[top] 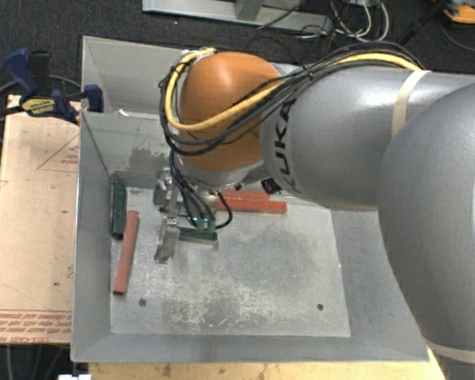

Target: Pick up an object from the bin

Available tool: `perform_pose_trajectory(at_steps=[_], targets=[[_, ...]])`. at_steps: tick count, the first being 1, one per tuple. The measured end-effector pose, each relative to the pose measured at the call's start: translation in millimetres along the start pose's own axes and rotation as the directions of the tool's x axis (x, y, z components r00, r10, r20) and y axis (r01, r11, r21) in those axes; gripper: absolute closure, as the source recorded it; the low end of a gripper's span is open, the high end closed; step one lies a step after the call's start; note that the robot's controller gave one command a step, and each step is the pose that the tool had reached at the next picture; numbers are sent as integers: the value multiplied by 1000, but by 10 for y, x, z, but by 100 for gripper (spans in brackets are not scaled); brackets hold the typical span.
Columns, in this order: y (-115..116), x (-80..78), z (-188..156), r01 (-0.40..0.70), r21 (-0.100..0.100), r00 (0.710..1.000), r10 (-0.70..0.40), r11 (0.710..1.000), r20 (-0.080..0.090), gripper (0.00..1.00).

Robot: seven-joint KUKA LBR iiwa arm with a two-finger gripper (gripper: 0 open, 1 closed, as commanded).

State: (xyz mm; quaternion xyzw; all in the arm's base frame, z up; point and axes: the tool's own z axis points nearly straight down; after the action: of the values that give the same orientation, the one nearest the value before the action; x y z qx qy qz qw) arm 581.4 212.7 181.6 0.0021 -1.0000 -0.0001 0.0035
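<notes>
The reddish-brown stick (pixel 124 253) just left of your gripper (pixel 167 241), whose opening you cannot tell, looks light and stiff; pinch it mid-length across its narrow sides.

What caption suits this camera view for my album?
Pincer down in bin, beside green bar and red bar.

I count five loose things in the bin (pixel 231 343) from my station. Three are reddish-brown flat sticks: one reddish-brown stick (pixel 124 253) on the left of the floor, and two more reddish-brown sticks (pixel 257 202) toward the back, partly hidden. One is a dark green stick (pixel 117 207). One is a small green piece (pixel 200 235), too hidden for me to name its kind.
</notes>
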Motion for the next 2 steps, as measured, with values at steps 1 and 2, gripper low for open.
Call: perform_pose_trajectory(at_steps=[1,2], targets=[[-954,-538,451,208,4,978,-208,978,8,0],[-858,-535,1146,221,-1,975,-221,975,7,0]])
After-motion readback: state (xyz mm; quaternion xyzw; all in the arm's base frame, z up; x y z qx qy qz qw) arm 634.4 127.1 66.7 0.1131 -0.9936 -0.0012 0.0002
